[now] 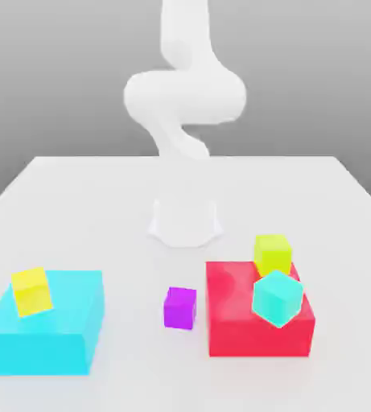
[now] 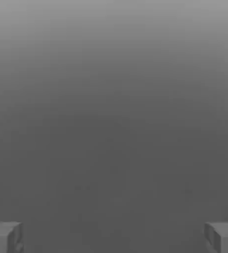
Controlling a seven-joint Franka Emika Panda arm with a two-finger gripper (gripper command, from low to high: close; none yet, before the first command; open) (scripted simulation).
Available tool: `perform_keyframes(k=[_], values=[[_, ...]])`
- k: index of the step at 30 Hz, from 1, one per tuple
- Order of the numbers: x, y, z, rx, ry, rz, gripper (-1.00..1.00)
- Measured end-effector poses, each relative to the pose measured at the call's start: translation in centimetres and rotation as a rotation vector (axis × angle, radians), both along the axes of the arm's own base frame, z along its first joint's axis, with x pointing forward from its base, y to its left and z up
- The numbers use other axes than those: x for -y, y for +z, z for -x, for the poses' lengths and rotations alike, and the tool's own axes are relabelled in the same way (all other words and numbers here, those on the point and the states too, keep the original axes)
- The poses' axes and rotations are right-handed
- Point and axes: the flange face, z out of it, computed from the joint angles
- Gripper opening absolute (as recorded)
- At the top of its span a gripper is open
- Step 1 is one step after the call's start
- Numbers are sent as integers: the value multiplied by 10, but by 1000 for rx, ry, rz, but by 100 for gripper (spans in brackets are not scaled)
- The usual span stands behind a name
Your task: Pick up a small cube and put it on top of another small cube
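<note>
White desk [image 1: 100, 209] under a grey backdrop, white arm [image 1: 184, 96] at the far edge. Small plain purple-magenta cube [image 1: 180, 307] sits on the desk near the front edge, between a big cyan block [image 1: 55, 338] and a big red block [image 1: 245, 322]. Small yellow cube [image 1: 31, 290] on cyan; another yellow cube [image 1: 272, 253] and a teal cube [image 1: 277, 298] on red. Gripper [image 2: 114, 237] jaws wide apart, holding nothing.
</note>
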Motion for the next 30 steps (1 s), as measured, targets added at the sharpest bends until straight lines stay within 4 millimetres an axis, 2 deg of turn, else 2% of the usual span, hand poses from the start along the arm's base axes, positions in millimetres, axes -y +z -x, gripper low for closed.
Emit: perform_keyframes(k=[3,7,10,14,21,26,30], values=[[1,-54,-23,-77,103,88,0],[2,-124,-41,-174,243,189,0],[3,-176,-47,-245,354,254,0],[5,-245,-44,-336,512,330,0],[6,-357,-14,-482,809,425,0],[7,-425,26,-571,1036,464,0],[7,-470,61,-623,1205,475,0]])
